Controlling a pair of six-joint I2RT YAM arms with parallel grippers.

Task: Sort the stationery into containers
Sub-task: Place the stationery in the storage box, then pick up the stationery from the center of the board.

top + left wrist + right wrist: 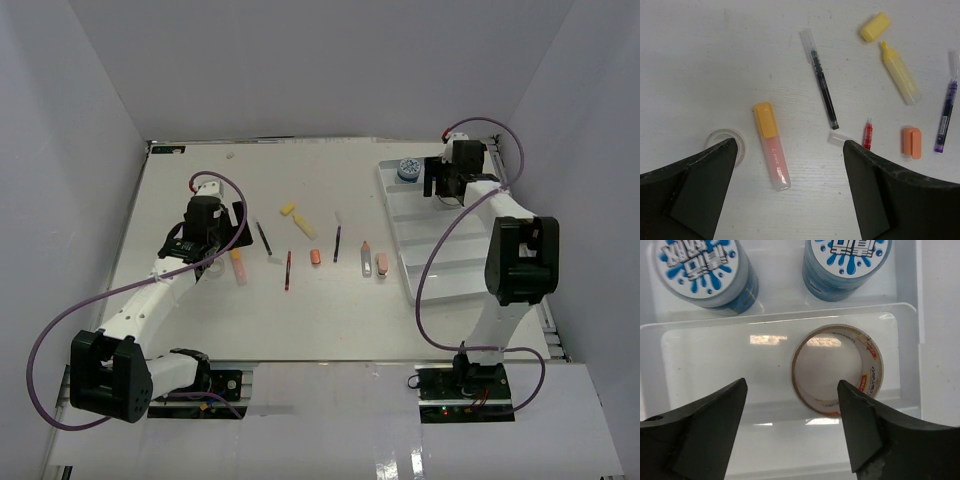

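My right gripper (791, 385) hangs open over the white tray (690, 370). A tape roll (837, 370) lies free in the compartment under it. Two blue-white tubs (705, 270) (845, 262) stand in the compartment beyond. My left gripper (790, 150) is open above the table, over an orange-capped highlighter (771, 145). A second tape roll (730, 142) is half hidden by its left finger. Nearby lie a black pen (820, 80), a red pen (868, 135), a yellow highlighter (900, 77) with its cap (875, 26) off, an orange piece (911, 142) and a purple pen (946, 115).
The tray (430, 250) sits at the table's far right, with the right gripper (440, 180) at its far end. A pencil-like item (366, 257) and a pink piece (381, 263) lie just left of it. Grey walls enclose the table.
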